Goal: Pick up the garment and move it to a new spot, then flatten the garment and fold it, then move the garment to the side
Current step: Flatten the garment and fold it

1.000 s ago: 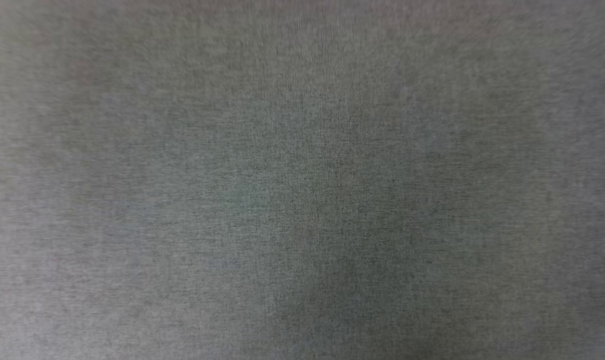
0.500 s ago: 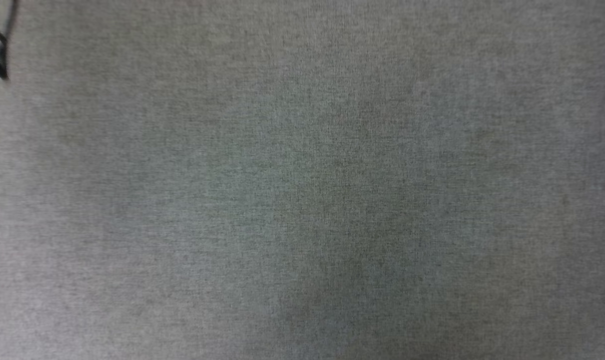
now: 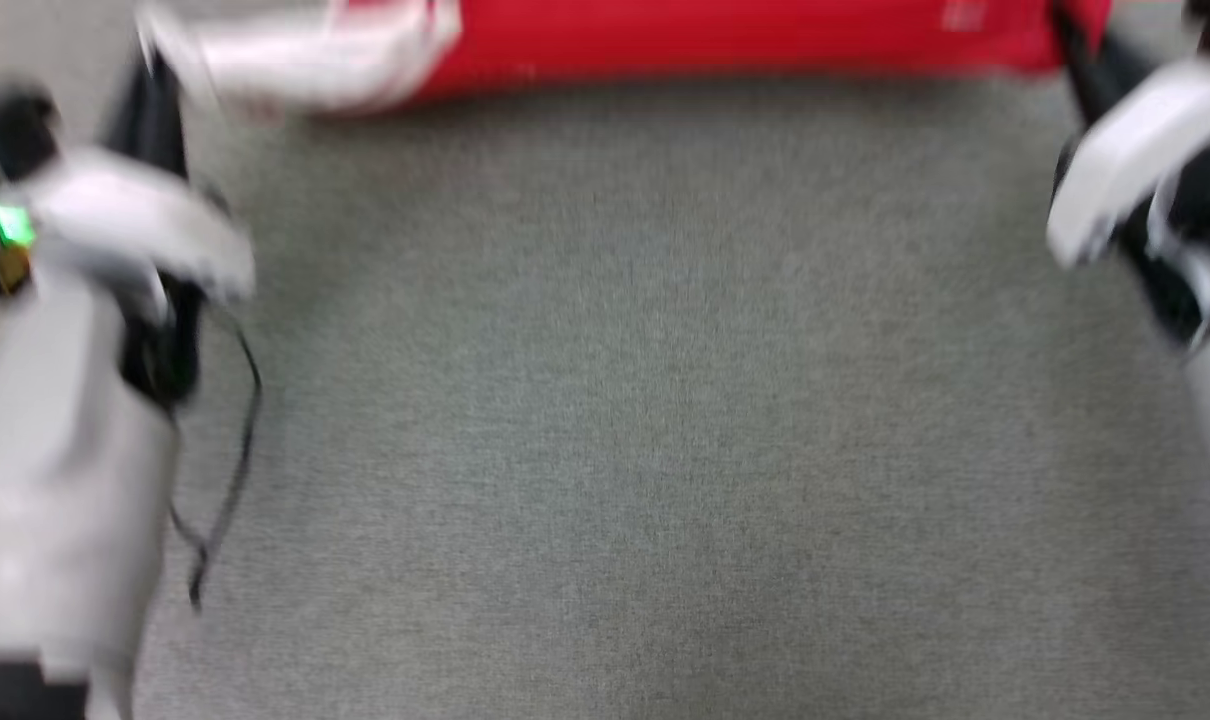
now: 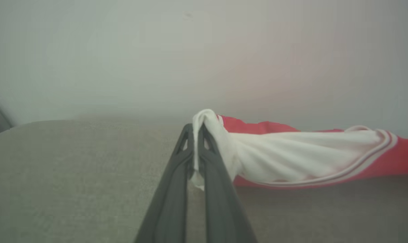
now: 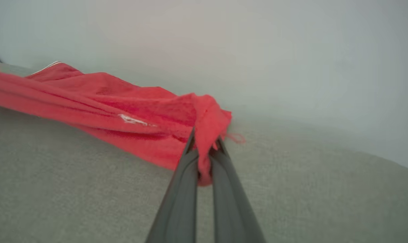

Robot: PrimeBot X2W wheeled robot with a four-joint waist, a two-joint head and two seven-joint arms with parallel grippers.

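Observation:
The garment point(image 3: 725, 40), bright red with a white striped panel at its left end, hangs stretched in a band across the top of the blurred head view. In the left wrist view my left gripper point(image 4: 197, 135) is shut on the bunched white trim of the garment point(image 4: 291, 158). My right gripper point(image 5: 204, 148) is shut on a red corner of the garment point(image 5: 123, 111) in the right wrist view. The cloth is stretched nearly straight between the two grips, well above the grey surface point(image 3: 615, 400).
My pale left forearm point(image 3: 55, 450) fills the head view's left edge, with a loose black cable point(image 3: 235, 450) beside it. The right forearm point(image 3: 1135, 170) stands at the right edge. A pale wall point(image 4: 156, 50) rises behind the grey fabric surface.
The head camera has moved: earlier it showed bare grey surface, then a bit of cable at the left; now both arms and the stretched garment are in the picture.

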